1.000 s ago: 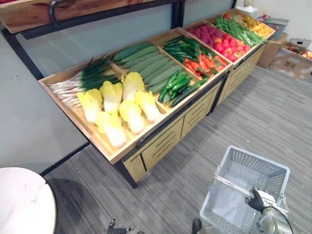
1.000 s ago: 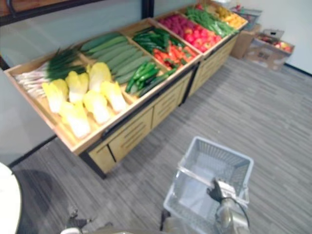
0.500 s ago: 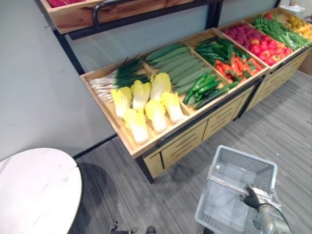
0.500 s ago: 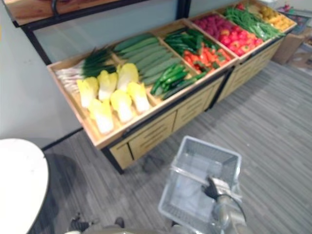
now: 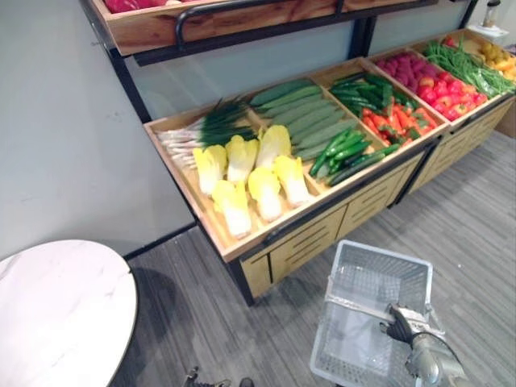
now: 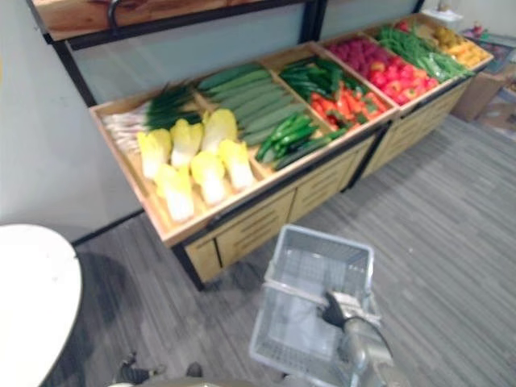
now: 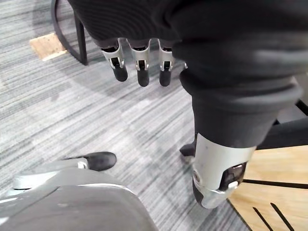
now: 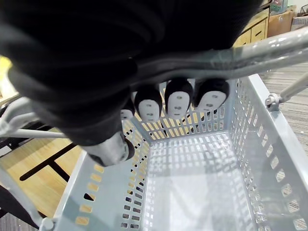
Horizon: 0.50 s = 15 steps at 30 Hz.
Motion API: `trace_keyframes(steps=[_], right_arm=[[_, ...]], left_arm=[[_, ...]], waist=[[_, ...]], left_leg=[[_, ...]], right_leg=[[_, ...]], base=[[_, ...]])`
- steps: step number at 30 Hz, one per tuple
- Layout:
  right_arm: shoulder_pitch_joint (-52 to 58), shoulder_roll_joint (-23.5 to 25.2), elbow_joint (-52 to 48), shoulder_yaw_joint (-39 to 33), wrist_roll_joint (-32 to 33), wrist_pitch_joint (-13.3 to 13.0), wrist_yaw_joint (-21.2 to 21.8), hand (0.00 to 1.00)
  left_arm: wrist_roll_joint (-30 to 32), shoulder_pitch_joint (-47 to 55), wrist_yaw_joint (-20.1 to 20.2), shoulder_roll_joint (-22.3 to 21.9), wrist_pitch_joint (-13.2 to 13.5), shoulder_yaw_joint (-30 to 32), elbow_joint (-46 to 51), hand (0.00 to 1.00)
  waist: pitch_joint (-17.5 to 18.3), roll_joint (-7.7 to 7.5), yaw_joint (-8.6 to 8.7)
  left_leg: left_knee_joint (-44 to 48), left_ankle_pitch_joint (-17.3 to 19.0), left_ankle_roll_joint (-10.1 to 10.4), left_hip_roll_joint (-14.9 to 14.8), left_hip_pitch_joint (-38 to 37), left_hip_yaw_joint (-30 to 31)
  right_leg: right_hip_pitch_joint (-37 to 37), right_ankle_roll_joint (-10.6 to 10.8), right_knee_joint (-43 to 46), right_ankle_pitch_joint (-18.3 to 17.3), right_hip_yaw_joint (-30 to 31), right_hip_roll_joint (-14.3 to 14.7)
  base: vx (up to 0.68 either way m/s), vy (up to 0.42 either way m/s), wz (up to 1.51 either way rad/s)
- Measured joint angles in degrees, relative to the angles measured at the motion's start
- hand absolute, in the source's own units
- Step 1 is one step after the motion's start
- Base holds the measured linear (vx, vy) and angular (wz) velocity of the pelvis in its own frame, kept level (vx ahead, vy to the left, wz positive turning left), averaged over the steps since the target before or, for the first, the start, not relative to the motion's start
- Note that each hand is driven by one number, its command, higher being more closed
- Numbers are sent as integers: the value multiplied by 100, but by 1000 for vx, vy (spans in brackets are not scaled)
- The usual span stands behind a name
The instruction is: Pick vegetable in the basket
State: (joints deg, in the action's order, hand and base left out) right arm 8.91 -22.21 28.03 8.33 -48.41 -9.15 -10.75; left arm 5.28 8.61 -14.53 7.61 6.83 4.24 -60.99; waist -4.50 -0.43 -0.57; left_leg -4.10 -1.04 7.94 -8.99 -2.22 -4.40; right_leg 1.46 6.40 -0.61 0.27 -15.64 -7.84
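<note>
Veggies are all sitting in the stand (image 5: 310,238): cabbages (image 5: 250,173) at its near left corner, cucumbers (image 5: 347,153) along the front edge beside them. Nothing's lying in the basket (image 5: 383,251) yet. My right hand (image 5: 399,322) is curling round its handle (image 5: 355,306), carrying it near the stand's front. My left hand (image 7: 138,57) is hanging loose, fingers straight, holding nothing. I reckon I'm on the approach. Next I'm needing to step in and reach for a cabbage.

Head stereo pair looks down, both sharing vegetable stand (image 5: 266,234) and basket (image 5: 385,260); wrist cameras close: right into basket, left at floor (image 7: 72,106).
</note>
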Motion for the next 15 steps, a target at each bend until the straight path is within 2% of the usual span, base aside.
trace_keyframes(steps=[2,4,6,10,15], right_arm=[[30,-2,-5,8,0,0,-1,100],[102,-33,-27,5,0,-21,-11,100],[237,-55,-70,-52,-1,-55,-38,100],[447,-48,-81,-258,-8,-142,-88,100],[596,-47,-79,-540,-48,-132,-85,100]], left_arm=[[-21,-41,-47,-2,-17,2,147,0],[-60,-1,-223,-32,-36,6,736,0],[-59,20,-561,-103,1,-46,2008,0],[12,-25,-955,-214,200,-203,3866,0],[296,-73,-1191,-522,191,-184,4915,0]], waist=[[12,-16,10],[15,-21,4],[16,-21,-6],[65,9,33],[120,86,70]], left_leg=[[-19,0,0,13,4,-6],[-28,0,0,25,14,0],[-40,-2,-3,40,22,12],[-72,-4,-7,55,17,8],[-75,-3,-8,48,9,-33]], right_leg=[[-1,11,-33,8,5,-7],[-4,15,-41,10,-6,-19],[-5,19,-43,12,-17,-31],[-18,20,-60,12,-6,-35],[-30,19,-82,12,35,-21]], base=[[0,0,0],[7,3,2],[7,3,2],[6,0,-1],[16,-2,-4]])
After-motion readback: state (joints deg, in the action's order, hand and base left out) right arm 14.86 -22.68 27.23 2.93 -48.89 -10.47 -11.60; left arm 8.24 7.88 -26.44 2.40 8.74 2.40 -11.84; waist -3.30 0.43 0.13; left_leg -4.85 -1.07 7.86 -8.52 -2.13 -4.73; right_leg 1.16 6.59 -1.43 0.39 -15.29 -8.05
